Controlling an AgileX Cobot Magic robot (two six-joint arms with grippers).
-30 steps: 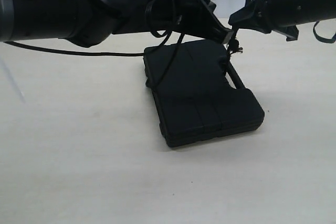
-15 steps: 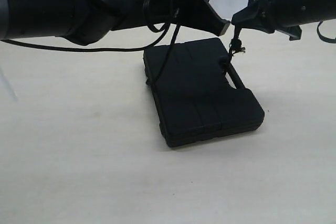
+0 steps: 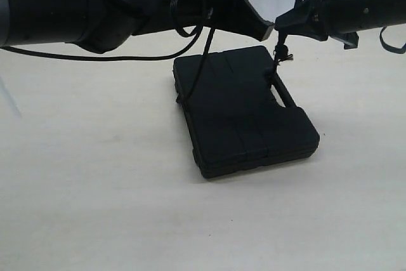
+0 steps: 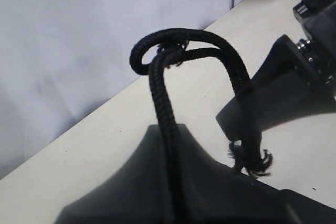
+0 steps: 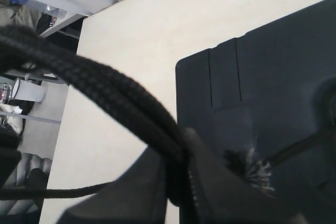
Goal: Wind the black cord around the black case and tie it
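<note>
The black case point(image 3: 244, 115) lies flat on the pale table, its slot handle on the right edge. Just above its far edge my left gripper point(image 3: 268, 30) and right gripper point(image 3: 284, 26) nearly meet. Both are shut on the black cord. In the left wrist view the cord point(image 4: 164, 108) rises from the left gripper point(image 4: 169, 145), crosses itself in a loop and drops to a frayed end point(image 4: 253, 161). One strand point(image 3: 202, 71) runs down across the case's top. In the right wrist view the cord point(image 5: 105, 90) enters the right gripper point(image 5: 184, 153) above the case point(image 5: 278, 87).
The pale table point(image 3: 95, 188) stretches in front of and to both sides of the case. A thin black arm cable point(image 3: 95, 58) trails over the table at the left. Both black arms span the top of the exterior view.
The left gripper has lifted a little off the case's far edge with the cord. The right gripper has edged up too, raising the frayed end slightly.
</note>
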